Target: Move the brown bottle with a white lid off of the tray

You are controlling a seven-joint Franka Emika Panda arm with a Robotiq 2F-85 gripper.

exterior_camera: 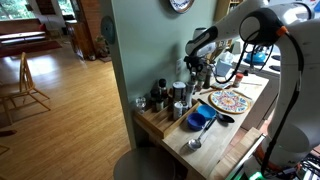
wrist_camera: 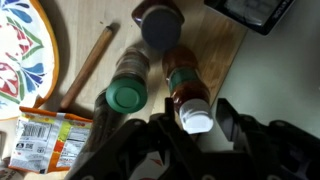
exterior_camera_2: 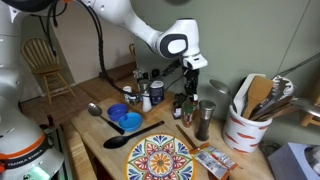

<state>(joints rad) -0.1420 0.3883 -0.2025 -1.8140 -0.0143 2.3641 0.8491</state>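
Note:
In the wrist view the brown bottle with a white lid (wrist_camera: 194,112) stands upright on the light wooden tray (wrist_camera: 218,52). My gripper (wrist_camera: 197,118) is open, with one finger on each side of the bottle's lid and a small gap still showing on one side. A green-lidded bottle (wrist_camera: 125,95) stands close beside it, and a dark-lidded jar (wrist_camera: 160,25) stands just beyond. In both exterior views the gripper (exterior_camera: 196,66) (exterior_camera_2: 190,86) hangs low over the cluster of bottles.
A round colourful plate (exterior_camera: 230,100) (exterior_camera_2: 160,160) lies on the counter. A blue bowl (exterior_camera: 200,120) (exterior_camera_2: 125,120), a metal spoon (exterior_camera: 195,143) and a black spoon (exterior_camera_2: 125,140) lie on the counter. A white crock of utensils (exterior_camera_2: 250,125) and a tall dark grinder (exterior_camera_2: 205,120) stand nearby. A wooden handle (wrist_camera: 90,65) and a packet (wrist_camera: 50,135) lie beside the bottles.

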